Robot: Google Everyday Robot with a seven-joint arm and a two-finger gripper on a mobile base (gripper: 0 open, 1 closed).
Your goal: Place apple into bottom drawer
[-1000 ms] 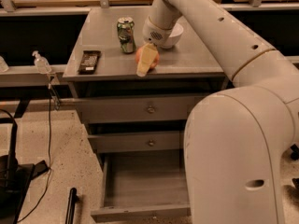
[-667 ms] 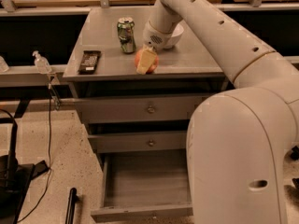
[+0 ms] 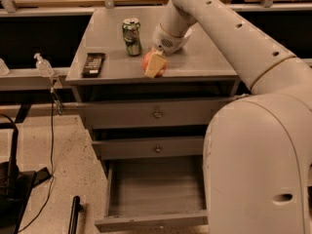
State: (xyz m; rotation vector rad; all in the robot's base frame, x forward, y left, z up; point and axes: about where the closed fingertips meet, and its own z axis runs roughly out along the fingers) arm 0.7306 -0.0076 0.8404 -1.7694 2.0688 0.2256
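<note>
The apple (image 3: 146,61) is red-orange and sits in my gripper (image 3: 155,65) at the front edge of the grey cabinet top (image 3: 204,62), just right of centre. One pale yellowish finger (image 3: 155,63) crosses the apple's front, with red showing on both sides of it. The gripper looks shut on the apple. The bottom drawer (image 3: 151,222) is pulled open below. Its grey tray is empty, and its right part is hidden behind my body.
A green soda can (image 3: 131,35) stands behind the apple, and a dark chocolate bar lies at the left of the top. The two upper drawers (image 3: 157,114) are shut. My white arm and body (image 3: 258,169) fill the right. A clear bottle (image 3: 43,65) stands on the left ledge.
The gripper has stayed near the front edge of the top. More of the red apple now shows around the finger than before.
</note>
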